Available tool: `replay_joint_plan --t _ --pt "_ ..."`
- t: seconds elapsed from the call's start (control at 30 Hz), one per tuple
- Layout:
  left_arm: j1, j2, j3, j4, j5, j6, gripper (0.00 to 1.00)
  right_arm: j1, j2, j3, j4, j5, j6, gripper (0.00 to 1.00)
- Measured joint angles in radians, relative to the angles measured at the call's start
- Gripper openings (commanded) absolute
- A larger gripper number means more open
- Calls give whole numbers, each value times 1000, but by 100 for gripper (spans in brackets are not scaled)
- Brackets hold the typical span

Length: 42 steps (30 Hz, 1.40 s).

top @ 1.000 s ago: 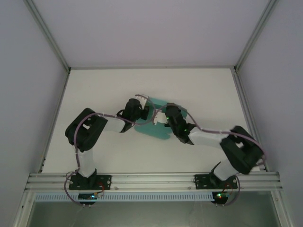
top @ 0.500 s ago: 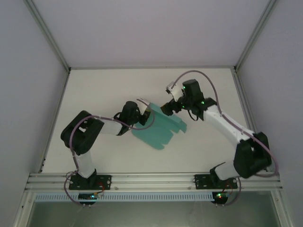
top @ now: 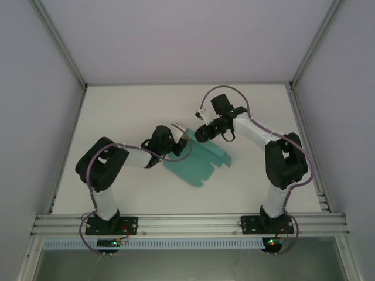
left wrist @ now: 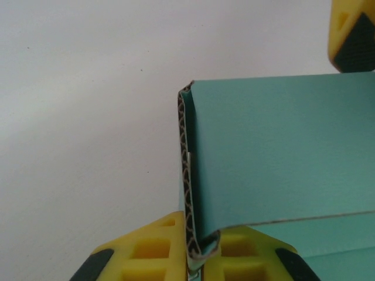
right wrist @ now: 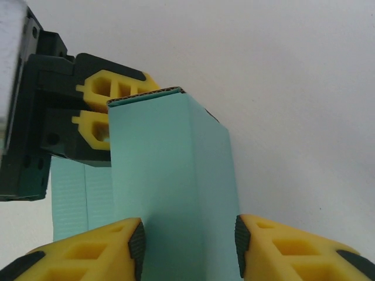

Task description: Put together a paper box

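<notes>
Paper box (top: 196, 167) pinched by left tool (left wrist: 196, 252); right tool (right wrist: 188, 241) has moved astride, grip unclear.

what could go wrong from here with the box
1. The left gripper pinches just the folded edge of the box; a pull from the other arm could slide the card free.
2. The right gripper straddles the upright panel; squeezing across its width might buckle the panel instead of folding it at a crease.

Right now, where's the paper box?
Top view: the paper box lies midway across the table, left gripper pinching its left edge, right gripper straddling its far end.
</notes>
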Motion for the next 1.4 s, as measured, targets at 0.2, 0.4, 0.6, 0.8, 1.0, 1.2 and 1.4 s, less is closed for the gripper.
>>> replay_joint_plan --t 0.2,0.4,0.6,0.8,1.0,1.2,1.4 --pt "0 53 12 37 -6 -26 20 -13 19 0 -4 -41 6 44" --pt "0 89 19 84 -6 -51 25 -34 30 0 2 -81 10 44" --pt "1 114 24 154 13 -58 31 -40 51 19 -12 -110 9 44" --pt "2 143 61 180 36 -58 32 -47 64 35 -25 -126 9 44" --pt "15 190 117 191 53 -58 0 -62 69 49 -24 -137 9 46" --pt "13 163 74 208 3 -93 0 -84 31 10 5 -117 51 80" --pt "39 -2 8 77 -33 -190 0 -156 -364 -283 98 -46 126 99"
